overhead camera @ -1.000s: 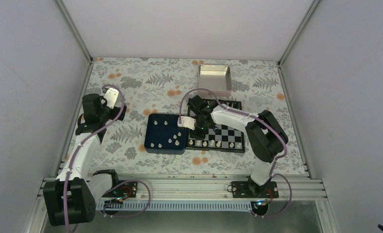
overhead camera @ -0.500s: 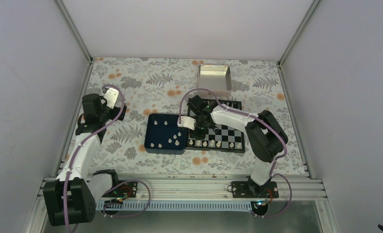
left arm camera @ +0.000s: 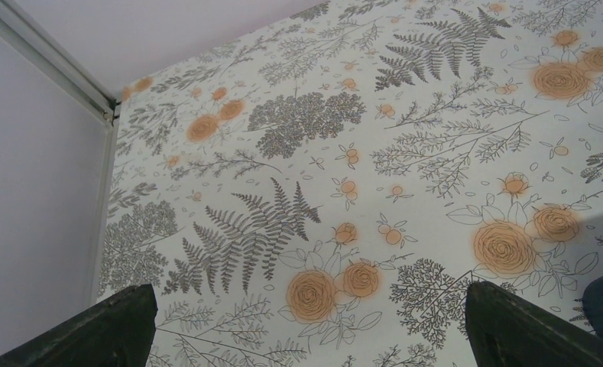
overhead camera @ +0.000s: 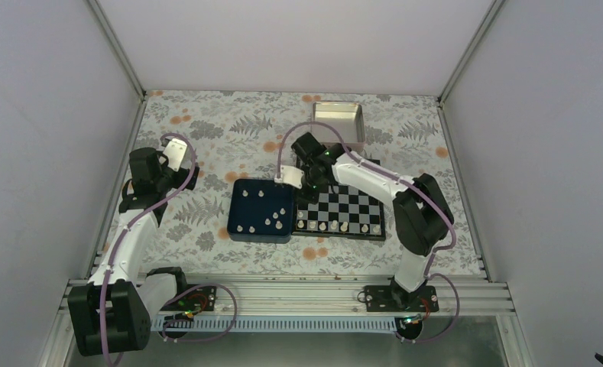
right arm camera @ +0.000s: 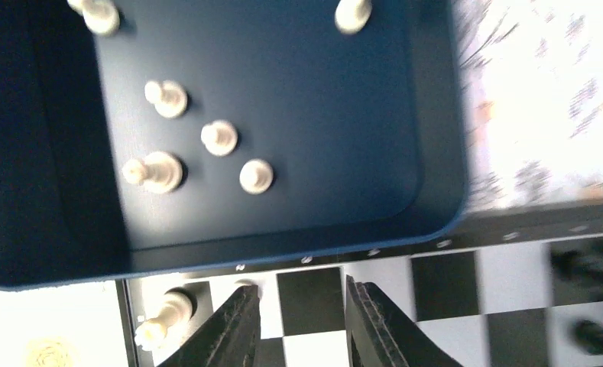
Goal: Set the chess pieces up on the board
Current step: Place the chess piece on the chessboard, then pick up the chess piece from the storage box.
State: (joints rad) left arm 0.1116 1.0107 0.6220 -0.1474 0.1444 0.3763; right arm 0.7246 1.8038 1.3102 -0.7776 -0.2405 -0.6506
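My right claw (right arm camera: pixel 302 306) hangs empty, jaws slightly apart, over the board's (right arm camera: pixel 443 287) edge row, a white piece (right arm camera: pixel 163 315) just beside it. Beyond, the tray (right arm camera: pixel 283 256) holds loose pieces (right arm camera: pixel 220 138); fetching one comes next, I judge, calling for a fine pinch. Most of the board is cut off.

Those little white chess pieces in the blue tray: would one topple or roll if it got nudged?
Likely topple: the white chess pieces look narrow, with small round bases. Once down, a round body would probably roll across the smooth floor of the blue tray. They look tiny, so probably very light.
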